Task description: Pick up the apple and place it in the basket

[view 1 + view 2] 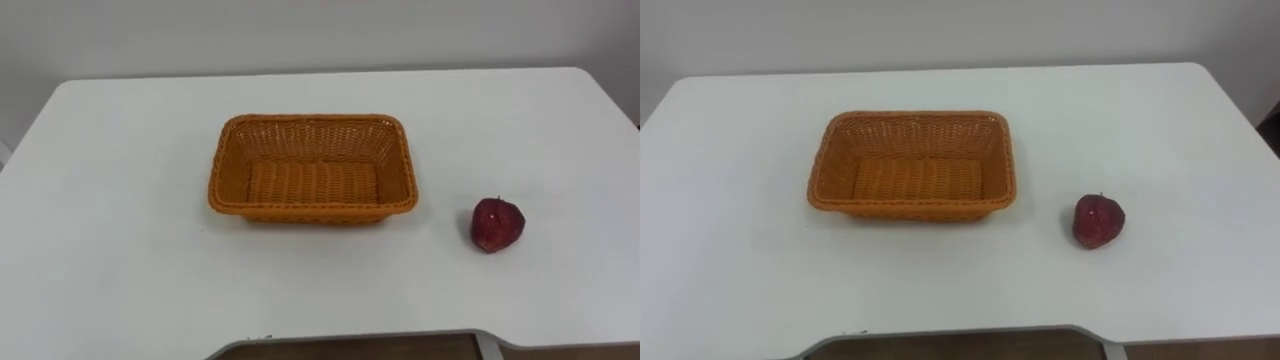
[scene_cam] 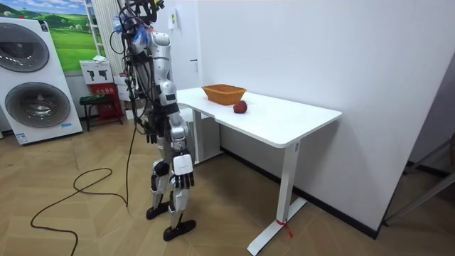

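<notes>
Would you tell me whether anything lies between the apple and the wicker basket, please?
Nothing visible does. The apple lies on bare white table right of the empty orange wicker basket; only the basket's wall has to be cleared.

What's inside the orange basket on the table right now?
Nothing: the woven floor of the basket shows bare. The inner face of its near wall is hidden by the rim. The apple lies outside, on the table to its right, apart.

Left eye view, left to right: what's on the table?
basket → apple
</notes>
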You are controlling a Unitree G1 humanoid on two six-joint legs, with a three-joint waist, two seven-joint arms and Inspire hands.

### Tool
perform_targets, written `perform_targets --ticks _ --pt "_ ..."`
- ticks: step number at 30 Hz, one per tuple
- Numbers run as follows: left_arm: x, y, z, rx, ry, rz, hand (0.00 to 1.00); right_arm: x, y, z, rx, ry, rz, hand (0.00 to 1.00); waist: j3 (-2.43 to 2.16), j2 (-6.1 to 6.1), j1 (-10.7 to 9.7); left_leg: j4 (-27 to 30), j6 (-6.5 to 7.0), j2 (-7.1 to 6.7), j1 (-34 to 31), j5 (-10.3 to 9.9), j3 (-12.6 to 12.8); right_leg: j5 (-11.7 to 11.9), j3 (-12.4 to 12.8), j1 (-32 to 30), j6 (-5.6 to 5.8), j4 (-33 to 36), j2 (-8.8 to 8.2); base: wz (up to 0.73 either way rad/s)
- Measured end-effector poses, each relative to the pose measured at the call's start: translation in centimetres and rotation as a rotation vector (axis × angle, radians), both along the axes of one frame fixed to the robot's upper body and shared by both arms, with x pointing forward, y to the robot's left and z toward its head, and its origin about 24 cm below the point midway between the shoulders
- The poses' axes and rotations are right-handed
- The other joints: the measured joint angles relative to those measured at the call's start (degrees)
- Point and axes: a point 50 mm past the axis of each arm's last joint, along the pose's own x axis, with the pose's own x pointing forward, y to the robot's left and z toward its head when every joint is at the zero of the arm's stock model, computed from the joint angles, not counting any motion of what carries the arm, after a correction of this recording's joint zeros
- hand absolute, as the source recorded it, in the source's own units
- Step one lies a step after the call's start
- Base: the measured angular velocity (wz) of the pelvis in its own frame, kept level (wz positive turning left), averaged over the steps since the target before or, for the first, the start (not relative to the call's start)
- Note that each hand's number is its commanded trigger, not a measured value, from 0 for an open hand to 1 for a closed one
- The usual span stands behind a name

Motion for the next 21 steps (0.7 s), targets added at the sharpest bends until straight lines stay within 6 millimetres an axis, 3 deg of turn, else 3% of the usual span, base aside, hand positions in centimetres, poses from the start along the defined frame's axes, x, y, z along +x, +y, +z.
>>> perform_targets --ticks 1,2,3,4,5,6,7,8,11,14,21 --pt "-0.1 0.3 0.2 0.012 -0.027 0.028 0.00 -0.1 -0.5 0.2 -0.044 -0.033 -0.152 0.00 0.25 0.20 -0.08 -0.26 0.00 0.04 0.38 0.00 0.46 0.00 0.55 -0.02 0.00 0.26 0.11 -0.32" --pt "-0.4 0.7 0.3 0.028 -0.048 0.058 0.00 1.2 -1.6 0.5 -0.103 -0.128 -0.355 0.00 0.26 0.34 -0.64 -0.55 0.00 0.04 0.47 0.00 0.94 -0.03 1.34 -0.56 -0.01 0.98 0.21 -0.36" --pt "-0.6 0.9 0.4 0.040 -0.053 0.079 0.00 2.3 -2.2 0.8 -0.130 -0.189 -0.444 0.00 0.22 0.34 -1.16 -0.69 0.01 0.04 0.36 0.00 1.41 -0.05 1.60 -0.95 -0.02 1.24 0.20 -0.32" --pt "-0.9 1.5 0.6 0.068 -0.069 0.117 0.00 4.5 -3.5 1.6 -0.176 -0.322 -0.601 0.00 0.18 0.22 -2.10 -0.73 0.01 0.00 0.09 0.01 1.83 -0.05 1.76 -1.62 -0.01 1.87 0.15 -0.12" --pt "-1.0 2.0 0.8 0.097 -0.084 0.138 0.00 6.5 -4.6 2.3 -0.213 -0.438 -0.739 0.00 0.06 -0.03 -3.08 -0.56 0.02 -0.04 0.00 0.01 1.88 -0.04 1.71 -1.82 0.00 1.70 0.09 -0.04" --pt "-1.1 2.2 0.9 0.109 -0.092 0.150 0.00 7.2 -5.1 2.7 -0.231 -0.485 -0.795 0.00 -0.03 -0.16 -3.43 -0.44 0.02 -0.04 0.05 0.00 1.89 -0.04 1.71 -1.81 0.01 1.54 0.08 0.05" --pt "-1.2 2.7 1.1 0.131 -0.099 0.153 0.00 8.4 -5.8 3.4 -0.259 -0.556 -0.871 0.00 -0.47 -0.32 -3.95 -0.32 0.02 0.01 0.05 0.00 1.87 -0.04 1.64 -1.56 0.00 1.22 0.14 0.11" --pt "-1.4 3.1 1.2 0.149 -0.109 0.161 0.00 9.5 -6.3 4.1 -0.277 -0.607 -0.926 0.00 -0.82 -0.73 -4.36 -0.32 0.01 0.08 0.17 0.00 1.81 -0.01 1.40 -1.06 0.00 0.82 0.22 0.12" --pt "-1.9 3.4 1.5 0.168 -0.123 0.163 0.00 11.1 -7.5 5.6 -0.352 -0.678 -1.011 0.00 -1.26 -1.08 -4.46 -0.25 0.01 0.10 0.50 0.00 1.80 0.01 1.49 -0.53 -0.01 0.56 0.25 0.03" --pt "-2.2 3.4 1.5 0.177 -0.120 0.172 0.00 11.7 -8.9 7.4 -0.468 -0.704 -1.092 0.00 -1.34 -0.85 -4.39 -0.04 0.01 0.00 0.15 0.00 1.81 0.09 1.58 -0.65 0.08 0.61 0.16 0.00" --pt "-1.7 3.4 1.6 0.187 -0.138 0.155 0.00 13.4 -10.4 11.6 -0.689 -0.775 -1.162 0.00 -1.03 -0.11 -4.39 0.35 0.02 -0.06 -0.86 0.01 1.82 0.10 1.51 -1.33 0.10 0.96 0.11 0.00"
